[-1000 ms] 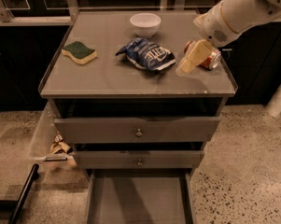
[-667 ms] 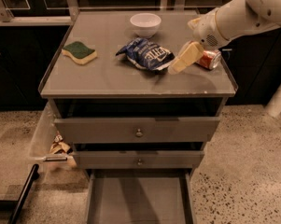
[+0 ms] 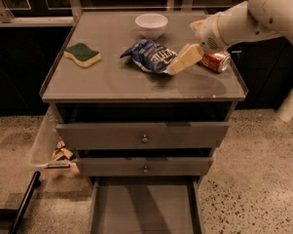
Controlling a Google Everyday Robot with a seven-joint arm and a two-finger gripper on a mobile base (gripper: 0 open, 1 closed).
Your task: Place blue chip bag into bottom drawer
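Note:
The blue chip bag point(image 3: 150, 55) lies crumpled on the grey cabinet top point(image 3: 112, 77), near its middle. My gripper point(image 3: 177, 65) reaches in from the right on a white arm, low over the top, with its tip at the bag's right edge. I cannot tell whether it touches the bag. The bottom drawer point(image 3: 146, 211) is pulled out below, and its flat grey floor holds nothing.
A red soda can point(image 3: 216, 61) lies on its side just right of the gripper. A white bowl point(image 3: 151, 24) stands behind the bag. A green-and-yellow sponge point(image 3: 82, 54) lies at the left. The two upper drawers point(image 3: 145, 138) are shut.
My gripper has moved left across the cabinet top, from over the soda can to the right edge of the chip bag. The bag and the drawers have not moved.

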